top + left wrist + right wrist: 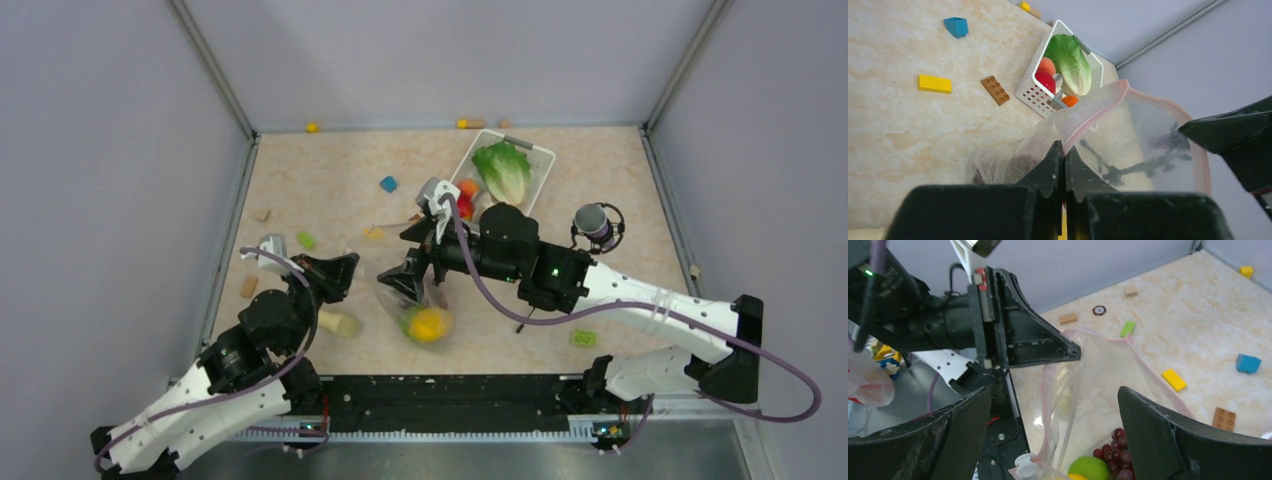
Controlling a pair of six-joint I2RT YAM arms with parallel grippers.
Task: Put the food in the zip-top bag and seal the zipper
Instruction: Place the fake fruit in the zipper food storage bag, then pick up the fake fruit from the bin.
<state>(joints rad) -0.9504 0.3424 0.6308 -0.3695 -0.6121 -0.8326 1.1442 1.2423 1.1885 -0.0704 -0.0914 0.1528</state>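
Right gripper (1053,405), jaws spread wide and holding nothing, hovers over the open zip-top bag (1143,145) near the counter's (300,180) middle. Its wrist view shows the grape bunch (1118,460) and lime (1088,467) inside; the overhead view shows the lemon (430,325). Left gripper (1064,148) pinches the zipper (1098,109). Far right, the basket (1030,92) holds lettuce (1068,60), apple (1045,81) and orange (1069,100).

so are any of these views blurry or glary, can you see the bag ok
top view: even light, bag nearly invisible, fruit inside blurred; left wrist: bag hazes what's behind it, basket sharp; right wrist: near jaws soft, grapes crisp
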